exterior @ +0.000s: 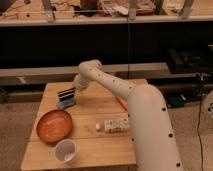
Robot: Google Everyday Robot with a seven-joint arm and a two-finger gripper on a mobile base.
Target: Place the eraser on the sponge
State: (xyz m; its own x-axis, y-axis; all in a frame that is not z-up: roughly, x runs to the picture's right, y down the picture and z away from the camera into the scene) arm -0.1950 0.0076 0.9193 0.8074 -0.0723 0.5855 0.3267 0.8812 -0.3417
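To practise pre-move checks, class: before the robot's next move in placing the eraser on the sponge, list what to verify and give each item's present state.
1. Eraser lined up over the sponge: ok.
2. Eraser resting on the sponge: cannot tell.
3. Gripper at the eraser, over the table's back left area in the camera view: ok.
4. Sponge lying flat on the table: ok.
5. Orange bowl, white cup and bottle apart from the sponge: ok.

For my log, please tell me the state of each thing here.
gripper: at the eraser, above the sponge
eraser: at the gripper, contact with sponge unclear
sponge: flat on the table
orange bowl: upright, empty
white cup: upright
bottle: lying on its side
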